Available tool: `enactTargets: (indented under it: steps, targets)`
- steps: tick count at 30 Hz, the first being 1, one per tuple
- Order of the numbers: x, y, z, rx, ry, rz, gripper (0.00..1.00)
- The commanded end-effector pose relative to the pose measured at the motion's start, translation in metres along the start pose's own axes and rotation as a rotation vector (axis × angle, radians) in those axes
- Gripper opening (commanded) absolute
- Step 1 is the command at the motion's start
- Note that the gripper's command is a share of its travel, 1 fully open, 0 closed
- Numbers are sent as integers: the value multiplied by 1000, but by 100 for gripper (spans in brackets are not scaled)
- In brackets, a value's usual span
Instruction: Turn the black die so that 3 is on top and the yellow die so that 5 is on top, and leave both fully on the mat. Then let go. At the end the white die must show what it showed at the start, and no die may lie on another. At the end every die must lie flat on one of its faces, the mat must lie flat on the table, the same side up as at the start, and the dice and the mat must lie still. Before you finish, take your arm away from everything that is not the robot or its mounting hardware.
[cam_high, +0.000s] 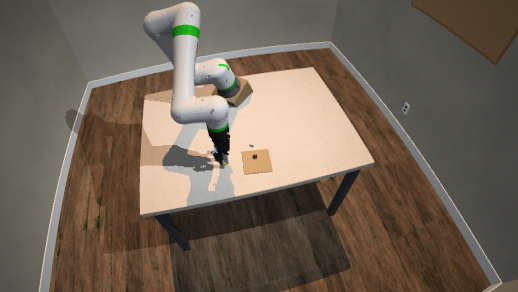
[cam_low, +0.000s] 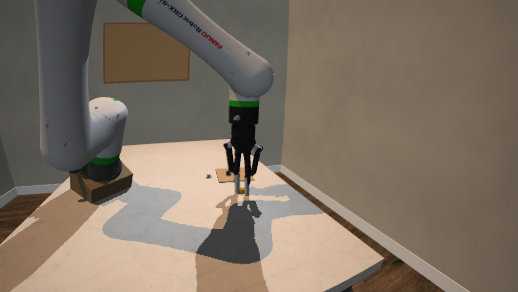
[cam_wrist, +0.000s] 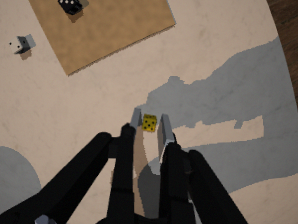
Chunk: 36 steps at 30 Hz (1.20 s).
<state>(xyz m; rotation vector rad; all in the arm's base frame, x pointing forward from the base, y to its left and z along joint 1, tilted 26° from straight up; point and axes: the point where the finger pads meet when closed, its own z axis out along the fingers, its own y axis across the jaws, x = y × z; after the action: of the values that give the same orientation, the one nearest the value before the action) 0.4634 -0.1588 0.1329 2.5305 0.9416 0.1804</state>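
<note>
The yellow die (cam_high: 225, 163) (cam_low: 242, 190) (cam_wrist: 149, 123) is on the table off the mat. In the wrist view its larger visible face shows five pips. My gripper (cam_high: 223, 164) (cam_low: 242, 192) (cam_wrist: 149, 120) points down with its fingers a little apart, one on each side of the yellow die, with narrow gaps showing beside it. It is open. The black die (cam_high: 255, 157) (cam_low: 228, 173) (cam_wrist: 70, 6) sits on the mat (cam_high: 265, 167) (cam_low: 222, 179) (cam_wrist: 115, 35); white pips show, but the frame cuts it in the wrist view. The white die (cam_high: 251, 145) (cam_low: 208, 176) (cam_wrist: 18, 45) lies on the table beside the mat.
The table (cam_high: 295, 115) (cam_low: 165, 165) carries the robot's box-shaped base (cam_high: 241, 93) (cam_low: 102, 186) at its back. The arm's shadow falls across the table around the gripper. The mat lies to one side of the gripper, and the table's front edge is beyond them in the top view.
</note>
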Motion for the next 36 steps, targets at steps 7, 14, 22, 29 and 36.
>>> enactTargets:
  steps: [7, 14, 22, 29, 36]
  targets:
    - [0, 0, 0, 0, 0, 0, 19]
    - [0, 0, 0, 0, 0, 0, 19]
    - [0, 0, 0, 0, 0, 0, 19]
    - [0, 0, 0, 0, 0, 0, 19]
    - [0, 0, 0, 0, 0, 0, 7]
